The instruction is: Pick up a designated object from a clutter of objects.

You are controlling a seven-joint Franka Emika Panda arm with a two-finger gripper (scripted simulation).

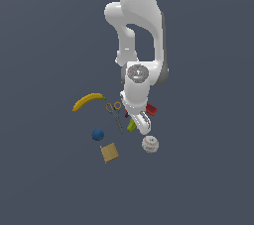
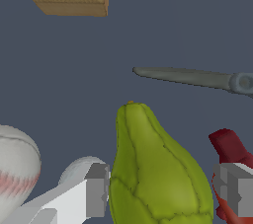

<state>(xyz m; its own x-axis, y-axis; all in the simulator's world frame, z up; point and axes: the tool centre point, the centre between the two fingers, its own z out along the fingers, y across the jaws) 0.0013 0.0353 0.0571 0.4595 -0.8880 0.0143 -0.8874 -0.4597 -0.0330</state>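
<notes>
Down among the clutter, the gripper (image 2: 160, 191) straddled the pear (image 2: 155, 173), its fingers (image 2: 96, 191) spread apart on either side, with scissors (image 2: 192, 77), drill (image 2: 228, 151) and baseball (image 2: 15, 168) nearby.

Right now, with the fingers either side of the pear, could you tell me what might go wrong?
One finger sits close to a tiny white ball and the baseball; closing may nudge them. The other finger overlaps the red drill and could catch it. The pear is rounded and tapers, so it might slip.
</notes>
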